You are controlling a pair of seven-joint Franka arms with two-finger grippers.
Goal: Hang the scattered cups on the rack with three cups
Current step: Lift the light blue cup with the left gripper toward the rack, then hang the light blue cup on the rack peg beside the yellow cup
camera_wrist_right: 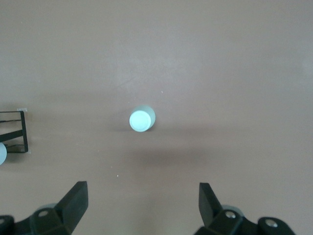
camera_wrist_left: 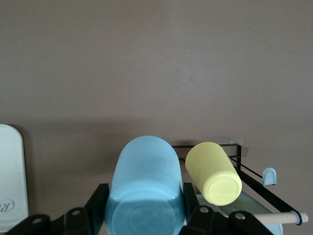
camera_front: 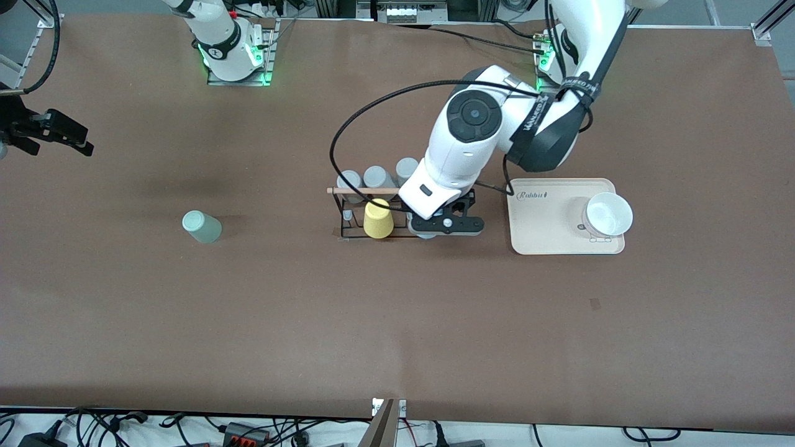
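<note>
My left gripper (camera_wrist_left: 144, 208) is shut on the light blue cup (camera_wrist_left: 145, 188), one finger on each side of it. In the front view this gripper (camera_front: 448, 223) hangs over the rack's (camera_front: 354, 214) end toward the cream tray, and the arm hides most of the blue cup. A yellow cup (camera_front: 377, 218) hangs on the black wire rack under its wooden rod (camera_front: 363, 190). The pale mint cup (camera_front: 202, 226) sits alone on the table toward the right arm's end. My right gripper (camera_front: 68, 138) waits open and empty, high over that end, with the mint cup (camera_wrist_right: 142, 119) in its view.
Three grey cups (camera_front: 377, 178) hang on the rack, farther from the front camera than the rod. A cream tray (camera_front: 546, 233) with a white bowl (camera_front: 607, 214) lies toward the left arm's end, beside the rack. A black cable loops above the rack.
</note>
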